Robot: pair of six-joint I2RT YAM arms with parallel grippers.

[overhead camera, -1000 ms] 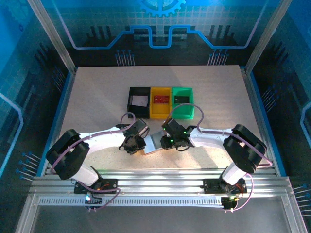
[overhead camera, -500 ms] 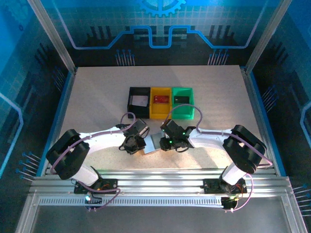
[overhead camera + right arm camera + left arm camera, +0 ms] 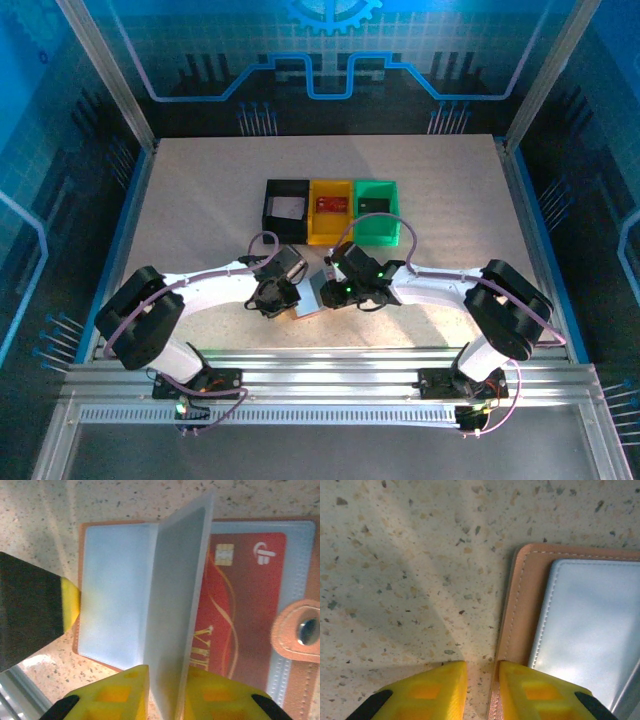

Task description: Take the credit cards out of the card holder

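The card holder lies open on the bench, close to the front rail and between the 2 hands. The left hand is part open over the holder's tan stitched border. 1 yellow finger is over bare bench and the other over the pale grey pocket, with the border running into the narrow gap between them. The right hand grasps the card holder by a clear leaf, which stands upright from the spine between its closed yellow fingers.

Right of that leaf, 1 red credit card lies flat under a clear pocket, its edges parallel to the holder's. It carries a gold chip, a small white logo, a gold swirl and gold capitals running sideways. The leaf and a finger cut the capitals off, so the word cannot be read whole. The snap tab overlaps the pocket's right edge.

Just beyond the hands, 3 bins stand in a row with sides touching: black bin, yellow bin and green bin. Each holds 1 card: whitish card, red card and black card. Both wrists crowd the strip between bins and holder. Bare bench spreads wide to the left, to the right and behind the bins, up to the frame posts
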